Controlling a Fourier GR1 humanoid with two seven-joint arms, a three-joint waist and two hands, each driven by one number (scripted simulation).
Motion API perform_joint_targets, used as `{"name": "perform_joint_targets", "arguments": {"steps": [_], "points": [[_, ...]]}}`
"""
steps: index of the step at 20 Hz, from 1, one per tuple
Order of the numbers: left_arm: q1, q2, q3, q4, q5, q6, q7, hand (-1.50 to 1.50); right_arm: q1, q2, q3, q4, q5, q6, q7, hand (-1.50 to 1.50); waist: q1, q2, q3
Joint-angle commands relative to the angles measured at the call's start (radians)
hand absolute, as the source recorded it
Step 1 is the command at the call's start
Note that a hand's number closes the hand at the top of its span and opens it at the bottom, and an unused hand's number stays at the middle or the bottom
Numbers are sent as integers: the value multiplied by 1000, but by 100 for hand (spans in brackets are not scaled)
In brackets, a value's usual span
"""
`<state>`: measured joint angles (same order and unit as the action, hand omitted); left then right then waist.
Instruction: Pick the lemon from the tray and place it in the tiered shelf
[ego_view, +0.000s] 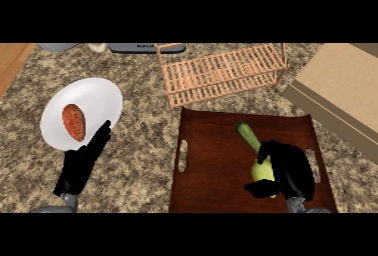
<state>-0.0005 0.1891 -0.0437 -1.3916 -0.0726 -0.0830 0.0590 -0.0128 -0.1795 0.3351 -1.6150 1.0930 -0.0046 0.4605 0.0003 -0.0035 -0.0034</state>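
On the tray (214, 165), the right hand (292, 170) was curled round the lemon (261, 171), thumb near and fingers far, apparently to lift it. A green vegetable (246, 133) lay just beside it. The tiered shelf (221, 72) stood just beyond the tray's far edge, waiting to receive the lemon. Left of the tray, the left hand (80, 165) rested straight-fingered by a plate (96, 95).

nothing can be read: no text, labels, numbers or signs.
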Motion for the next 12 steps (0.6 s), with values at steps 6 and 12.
{"name": "perform_joint_targets", "arguments": {"steps": [6,12], "points": [[-12,-15,-3,-40,-10,-1,52,0,-129,-171,-218,-234,-203,412,34,150,-1,2,3],[26,-15,12,14,-6,-9,-33,0,-231,-222,-366,-400,-269,462,82,150,1,2,3]]}}
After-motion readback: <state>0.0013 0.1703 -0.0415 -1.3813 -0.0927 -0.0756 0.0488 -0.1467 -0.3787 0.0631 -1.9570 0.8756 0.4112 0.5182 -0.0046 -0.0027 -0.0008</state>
